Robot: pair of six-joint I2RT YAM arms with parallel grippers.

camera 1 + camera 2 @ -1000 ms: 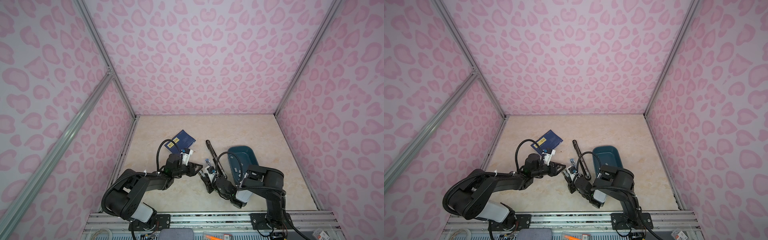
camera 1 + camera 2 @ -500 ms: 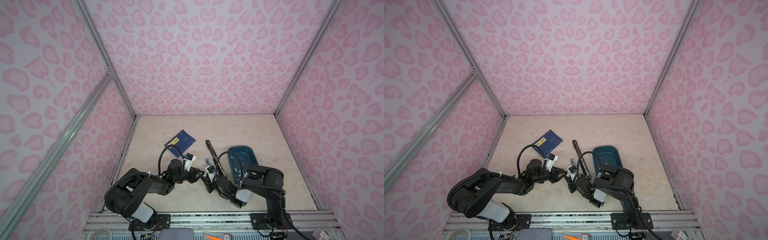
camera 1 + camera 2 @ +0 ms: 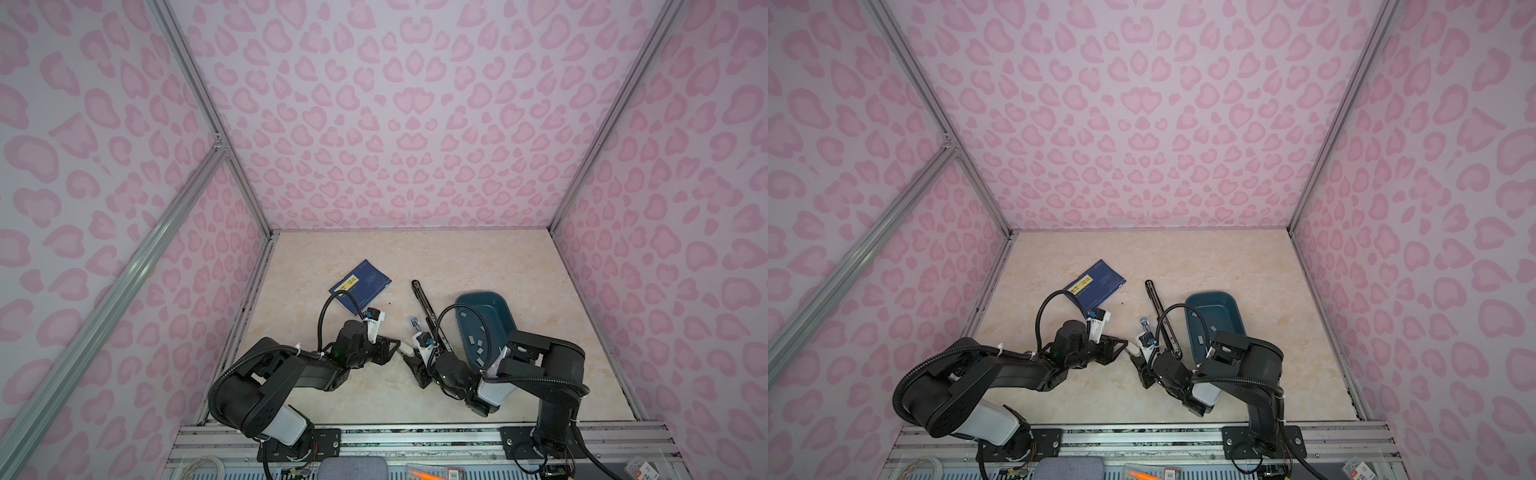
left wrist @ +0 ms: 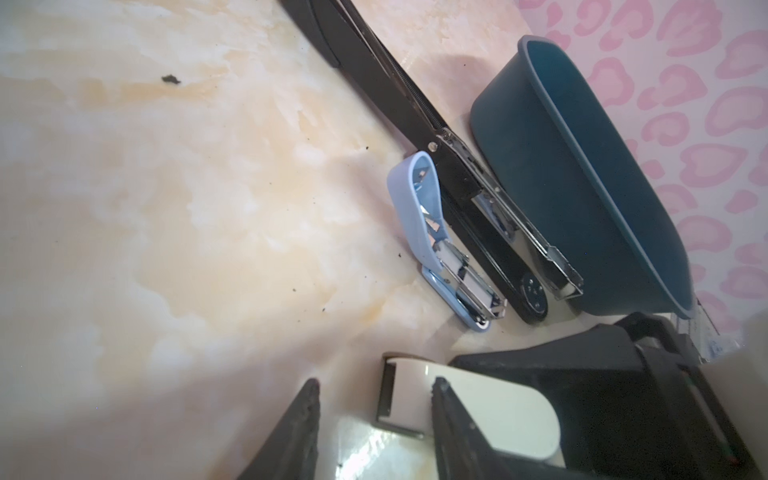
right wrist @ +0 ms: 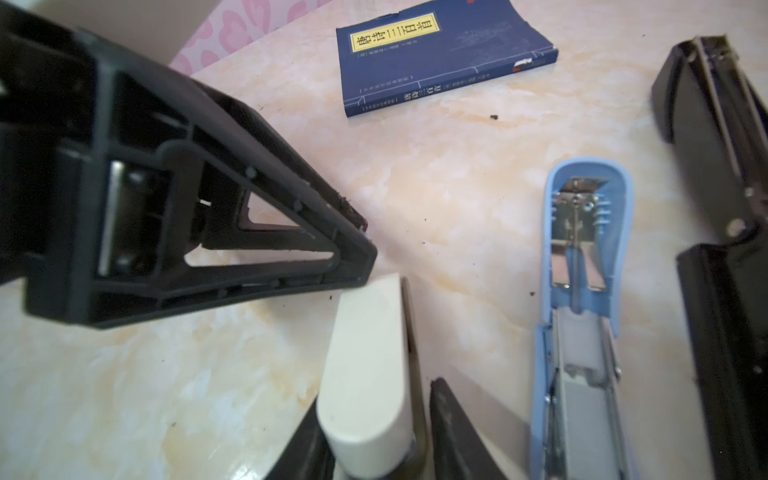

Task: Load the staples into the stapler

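Note:
A white stapler point(image 3: 406, 352) lies on the table between my two grippers. The left gripper point(image 4: 376, 384) has its jaws open just at the stapler's front end. One finger overlaps the white top, but they do not pinch it. My right gripper point(image 5: 376, 399) straddles the rear of the white stapler point(image 5: 365, 365); it is open, with a gap at one finger. A blue stapler point(image 5: 582, 291) and a long black stapler point(image 3: 428, 307) lie opened beside it. The staples point(image 3: 478, 345), small grey strips, lie in the teal bin point(image 3: 482, 295).
A dark blue book point(image 3: 361, 286) lies at the back left of the grippers. The teal bin point(image 4: 582, 187) stands close against the black stapler point(image 4: 395, 83), right beside the right arm. Pink patterned walls enclose the table on three sides.
The left gripper has moved down and slightly nearer, up to the white stapler's end. The right gripper's jaws have parted slightly around the stapler.

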